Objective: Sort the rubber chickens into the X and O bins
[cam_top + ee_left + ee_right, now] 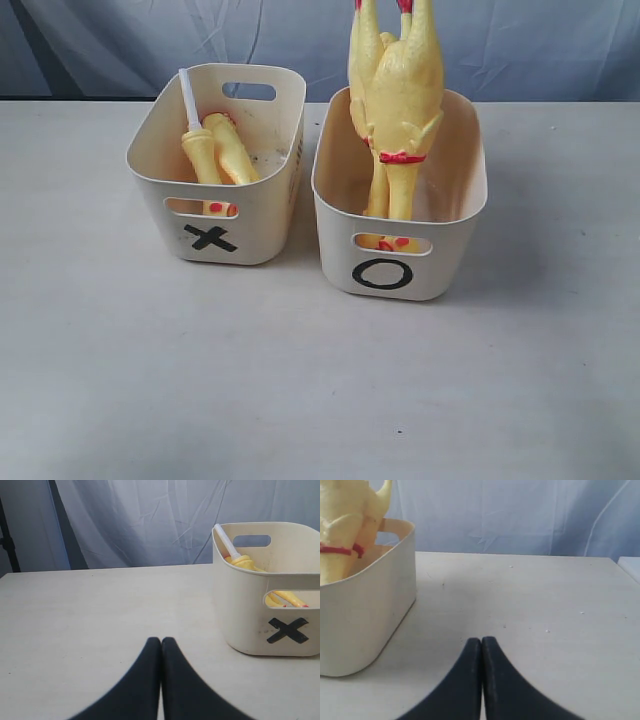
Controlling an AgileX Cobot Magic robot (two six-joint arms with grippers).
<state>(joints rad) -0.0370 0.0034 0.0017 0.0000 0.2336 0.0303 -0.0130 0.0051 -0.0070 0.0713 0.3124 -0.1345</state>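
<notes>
Two slim yellow rubber chickens (pixel 220 150) lie in the cream X bin (pixel 215 215) on the left. Two big plump rubber chickens (pixel 400 100) stand head down in the O bin (pixel 385 255), their bodies rising well above its rim. Neither gripper shows in the exterior view. My left gripper (pixel 161 641) hovers over bare table, shut and holding nothing, with the X bin (pixel 250 620) off to one side. The right gripper (pixel 481 640) is likewise shut and empty, apart from the O bin (pixel 370 615), where a plump chicken (pixel 345 525) shows.
The two bins stand side by side at the back of a pale table (pixel 300 390). A blue-grey cloth backdrop (pixel 120 40) hangs behind the table. A white object's corner (pixel 631 565) lies at the table edge in the right wrist view.
</notes>
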